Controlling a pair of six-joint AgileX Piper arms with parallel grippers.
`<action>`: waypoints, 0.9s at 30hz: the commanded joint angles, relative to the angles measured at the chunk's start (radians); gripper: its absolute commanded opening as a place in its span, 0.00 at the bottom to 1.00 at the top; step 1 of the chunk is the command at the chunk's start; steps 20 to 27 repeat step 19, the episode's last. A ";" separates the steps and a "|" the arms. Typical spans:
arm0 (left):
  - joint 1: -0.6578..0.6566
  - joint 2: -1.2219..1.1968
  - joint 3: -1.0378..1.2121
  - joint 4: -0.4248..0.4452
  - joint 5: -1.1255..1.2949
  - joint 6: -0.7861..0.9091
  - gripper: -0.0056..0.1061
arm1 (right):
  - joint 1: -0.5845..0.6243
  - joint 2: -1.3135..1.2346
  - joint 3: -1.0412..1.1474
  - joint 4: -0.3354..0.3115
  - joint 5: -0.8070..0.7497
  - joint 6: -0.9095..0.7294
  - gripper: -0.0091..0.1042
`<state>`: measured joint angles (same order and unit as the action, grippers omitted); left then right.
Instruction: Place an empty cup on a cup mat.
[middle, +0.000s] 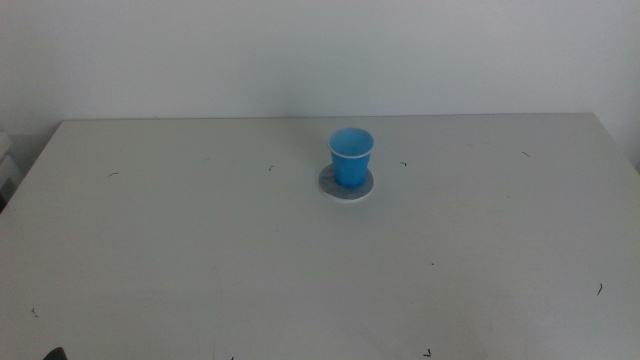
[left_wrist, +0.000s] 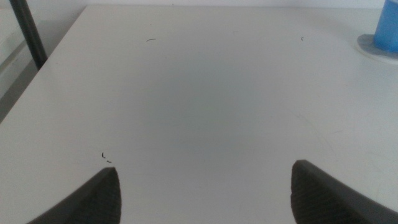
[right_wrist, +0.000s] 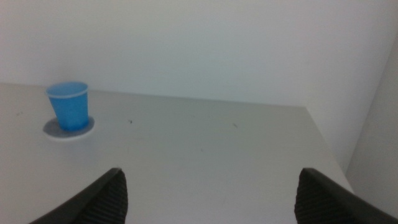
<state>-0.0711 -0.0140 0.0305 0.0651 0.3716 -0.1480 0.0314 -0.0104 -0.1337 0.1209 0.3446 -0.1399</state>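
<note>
The blue cup (middle: 351, 156) stands upright on the grey cup mat (middle: 346, 187), a little past the table's middle. It looks empty. The cup (right_wrist: 69, 106) and mat (right_wrist: 83, 129) also show in the right wrist view, and at the edge of the left wrist view the cup (left_wrist: 387, 25) on the mat (left_wrist: 376, 48). My left gripper (left_wrist: 205, 186) is open and empty, low over the table's near left, far from the cup. My right gripper (right_wrist: 208, 193) is open and empty, well away from the cup on the right side. Neither arm shows clearly in the middle view.
The white table (middle: 200, 250) carries small dark marks. A dark post (left_wrist: 28, 31) stands beyond the table's left edge. A white wall (middle: 300, 50) runs behind the table.
</note>
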 joint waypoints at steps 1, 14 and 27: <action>0.001 -0.004 -0.006 0.000 -0.066 -0.011 0.99 | -0.007 -0.023 0.010 0.001 -0.081 -0.011 0.91; 0.001 -0.003 -0.006 0.000 -0.066 -0.011 0.99 | 0.002 -0.027 0.136 0.000 -0.090 -0.008 0.91; 0.001 -0.003 -0.006 0.000 -0.066 -0.011 0.99 | 0.002 -0.027 0.155 -0.002 -0.080 -0.008 0.91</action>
